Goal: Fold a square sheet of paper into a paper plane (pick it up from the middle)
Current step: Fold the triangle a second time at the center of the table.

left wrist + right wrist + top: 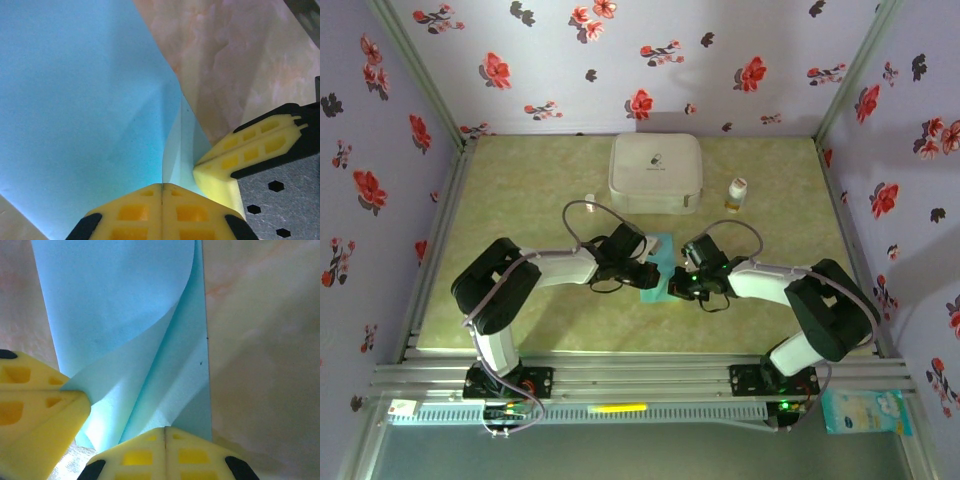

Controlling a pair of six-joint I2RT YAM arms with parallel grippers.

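Your left end effector and right end effector are both closed, pads pinched on the partly folded teal sheet of paper, lying on the worktop just beside the white case.

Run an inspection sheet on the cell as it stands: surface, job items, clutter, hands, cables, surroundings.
Surface: marbled beige-green tabletop, no spills seen.
Job's things: light blue paper sheet, partly folded, creased, one flap curled up, lying between the two hands.
Clutter: white rounded case at the far middle; small bottle upright to its right.
Grippers: left hand shut on the paper's edge; right hand shut on the paper's edge.
Cables: grey cable loop arching over the left wrist, another loop over the right wrist; neither touches the paper.
Surroundings: floral-print walls; aluminium rail at the near edge.
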